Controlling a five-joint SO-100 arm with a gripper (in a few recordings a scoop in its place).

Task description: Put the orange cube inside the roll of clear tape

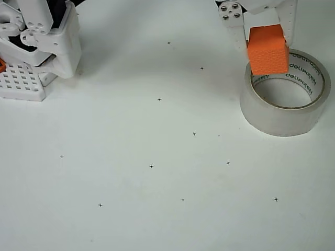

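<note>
Gripper (266, 39) clamping orange cube (268, 50) (above tape)

White table (157, 219), small black cross marks (151, 166), even light

Cube (268, 51) in tool (266, 36) above tape roll's (285, 115) rim

White plastic claw (267, 31) with flat fingers and silver screws on one; blocky white base (39, 44) with a perforated grid plate and an orange accent
</note>
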